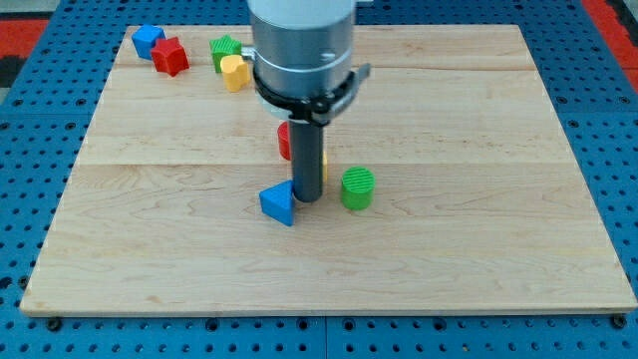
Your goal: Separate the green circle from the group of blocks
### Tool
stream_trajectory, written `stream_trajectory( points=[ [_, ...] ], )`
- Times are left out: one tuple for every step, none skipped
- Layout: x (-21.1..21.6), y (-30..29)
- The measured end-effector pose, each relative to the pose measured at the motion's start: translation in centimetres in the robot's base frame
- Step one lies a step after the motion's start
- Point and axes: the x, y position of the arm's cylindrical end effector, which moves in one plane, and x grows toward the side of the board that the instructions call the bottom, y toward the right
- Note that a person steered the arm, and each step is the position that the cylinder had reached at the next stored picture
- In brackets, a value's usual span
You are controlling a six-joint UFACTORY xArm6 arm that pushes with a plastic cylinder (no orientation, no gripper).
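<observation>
The green circle point(358, 188) stands near the middle of the wooden board point(498, 229), a little right of my tip point(307, 198). My tip sits between it and the blue triangle point(278, 203), which lies just to the tip's left and touches or nearly touches the rod. The red cylinder point(285, 141) is behind the rod, mostly hidden. A sliver of the yellow hexagon point(324, 167) shows at the rod's right edge. A small gap separates the green circle from the rod.
At the view's top left stand a blue block point(148, 40), a red star point(170, 56), a green star point(223, 47) and a yellow heart-like block point(234, 72), partly behind the arm. A blue pegboard point(618, 150) surrounds the board.
</observation>
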Motion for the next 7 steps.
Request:
stream_trajectory(
  points=[
    [-1.8, -1.0],
    [1.8, 0.7],
    [6.9, 2.0],
    [5.6, -3.3],
    [-1.7, -1.9],
    [-3.7, -0.3],
    [0.5, 0.8]
  ],
)
